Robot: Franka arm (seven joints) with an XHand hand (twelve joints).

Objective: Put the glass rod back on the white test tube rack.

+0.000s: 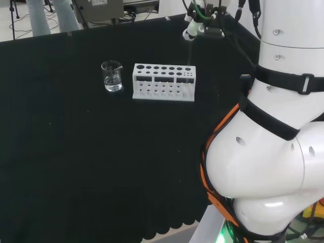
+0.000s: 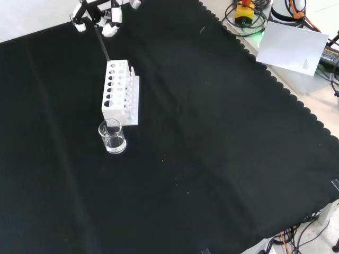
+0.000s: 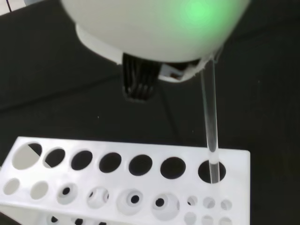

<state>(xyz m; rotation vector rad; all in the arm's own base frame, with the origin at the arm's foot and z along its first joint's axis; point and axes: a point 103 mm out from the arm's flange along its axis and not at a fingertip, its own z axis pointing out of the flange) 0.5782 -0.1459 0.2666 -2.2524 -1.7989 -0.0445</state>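
Note:
The white test tube rack stands on the black cloth, with rows of round holes in its top. The clear glass rod hangs nearly upright from the hand, whose fingers are curled round its upper end. In the wrist view the glass rod has its lower end inside the end hole of the rack's large row. In the front view the hand is above the far end of the rack, and the rod slants down to it.
A small glass beaker with a little clear liquid stands just beside the rack, at its near end in the front view. The arm's white links stand at the head view's right. A paper sheet and cables lie beyond the cloth's scalloped edge.

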